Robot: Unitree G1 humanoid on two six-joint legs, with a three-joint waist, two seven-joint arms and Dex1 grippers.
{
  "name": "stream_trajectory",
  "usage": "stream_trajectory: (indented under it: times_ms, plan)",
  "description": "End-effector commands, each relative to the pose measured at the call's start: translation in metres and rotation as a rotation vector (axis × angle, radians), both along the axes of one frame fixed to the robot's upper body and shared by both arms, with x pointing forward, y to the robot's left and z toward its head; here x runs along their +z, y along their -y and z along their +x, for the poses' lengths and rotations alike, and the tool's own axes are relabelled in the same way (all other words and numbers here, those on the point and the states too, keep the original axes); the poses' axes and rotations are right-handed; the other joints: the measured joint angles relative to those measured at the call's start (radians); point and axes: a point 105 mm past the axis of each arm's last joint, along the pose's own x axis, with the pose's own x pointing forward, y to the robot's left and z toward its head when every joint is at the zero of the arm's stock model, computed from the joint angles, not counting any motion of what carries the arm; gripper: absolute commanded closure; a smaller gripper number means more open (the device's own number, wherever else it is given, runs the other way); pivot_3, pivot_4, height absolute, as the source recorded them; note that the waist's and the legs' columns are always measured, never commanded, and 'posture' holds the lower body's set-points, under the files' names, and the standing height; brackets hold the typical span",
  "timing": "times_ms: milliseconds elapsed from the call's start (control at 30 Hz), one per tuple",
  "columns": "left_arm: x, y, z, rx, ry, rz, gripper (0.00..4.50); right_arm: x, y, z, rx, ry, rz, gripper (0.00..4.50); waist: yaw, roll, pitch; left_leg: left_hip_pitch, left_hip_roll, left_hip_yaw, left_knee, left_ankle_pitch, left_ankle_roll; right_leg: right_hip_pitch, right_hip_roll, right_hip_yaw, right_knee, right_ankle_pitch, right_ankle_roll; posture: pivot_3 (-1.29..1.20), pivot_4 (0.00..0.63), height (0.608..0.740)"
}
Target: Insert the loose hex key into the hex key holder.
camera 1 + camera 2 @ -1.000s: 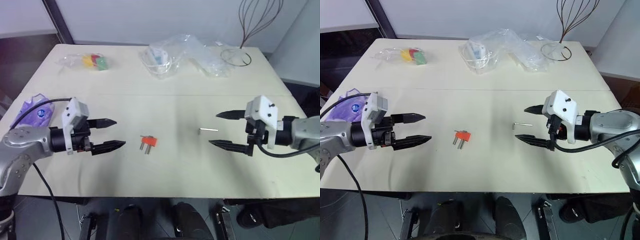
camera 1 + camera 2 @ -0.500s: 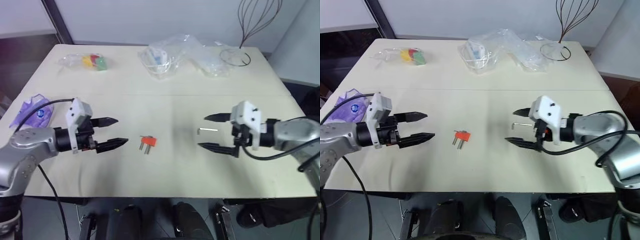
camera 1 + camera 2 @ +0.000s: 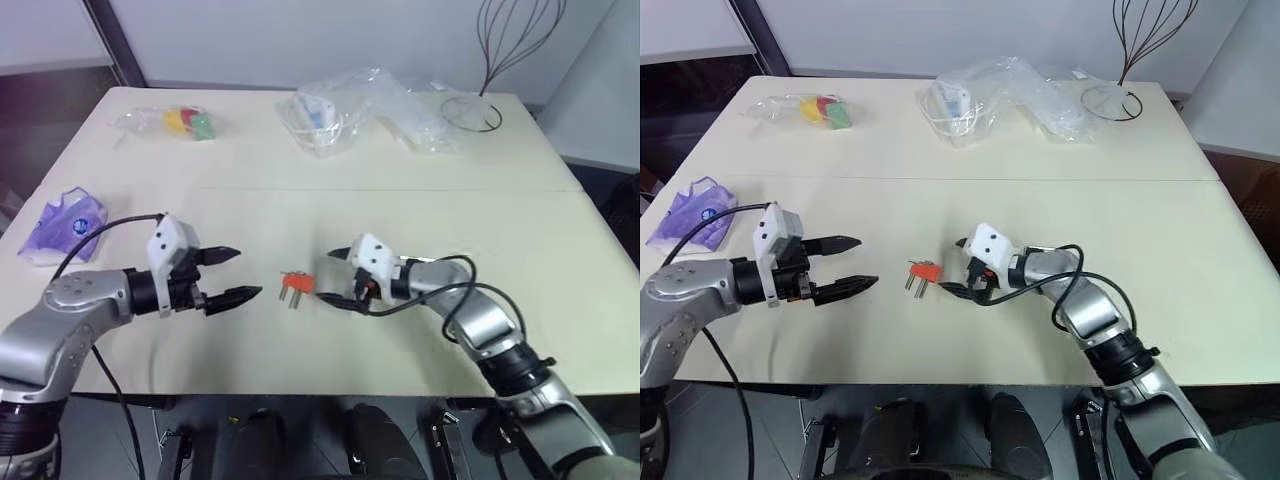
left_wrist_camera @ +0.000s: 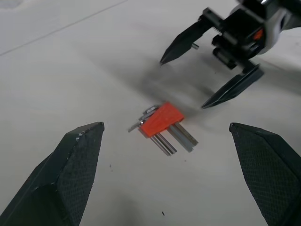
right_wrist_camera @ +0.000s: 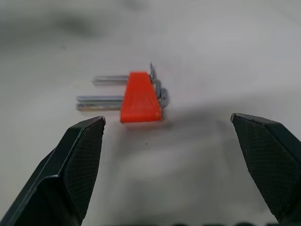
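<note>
– While the entry for the hex key holder (image 3: 296, 287) is being drawn up, how is its place to be recorded?

– Item: orange block, laid flat on the table (image 3: 500, 200). It is placed between the two grippers. It is just ahead of the right gripper (image 3: 325, 275), framed by that gripper's spread fingers in the right wrist view but not touched by them. The left gripper (image 3: 248, 273) is pointed at it from the opposite side and is set further off.

– And its long axis?

– The metal keys in the block are laid crosswise to the line along which the right gripper is pointed, so the block is met side-on.

– Condition of the grippers?

– Both are spread wide. Nothing is held in either.

– Item two, the loose hex key?

– Only a small grey stub (image 4: 194, 45) can be made out, in the left wrist view, just beyond one finger of the right gripper. It is judged to be the loose hex key. If so, it is placed behind the right gripper's fingertips, beside or under the gripper's body. Its lie cannot be told.

– Nearer arm?

– The right arm is nearer to both items. It is judged that the holder is to be taken first, and that the key would then be reached by drawing the right gripper back.
</note>
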Motion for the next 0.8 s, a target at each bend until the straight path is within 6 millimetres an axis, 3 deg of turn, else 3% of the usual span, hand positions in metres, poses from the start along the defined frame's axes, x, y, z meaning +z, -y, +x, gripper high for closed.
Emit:
stream_trajectory:
  times_ms: [33,433,800]
  plan:
    - [0.008,-0.001,-0.003,-0.001,0.049,0.012,0.04,0.001,-0.008,0.003,0.031,0.039,0.003,0.0,-0.002,0.0,0.0,0.0,0.0,0.0,0.0,0.0,0.0,0.0,0.0,0.0,0.0,0.0,0.0,0.0,0.15,0.74]
    - [0.009,-0.005,-0.007,0.031,0.058,0.018,0.04,-0.006,-0.03,0.005,0.065,0.031,0.037,0.0,-0.005,0.0,0.0,0.001,0.0,0.0,0.0,0.0,0.0,0.0,0.001,0.0,0.001,0.0,0.0,0.0,0.15,0.74]
    - [0.009,-0.004,-0.006,0.036,0.068,0.019,0.04,-0.015,-0.026,0.01,0.06,0.032,0.013,0.0,-0.005,0.0,0.0,0.001,0.0,0.0,0.0,0.0,0.0,0.0,0.0,0.0,0.001,0.0,0.0,0.0,0.15,0.74]
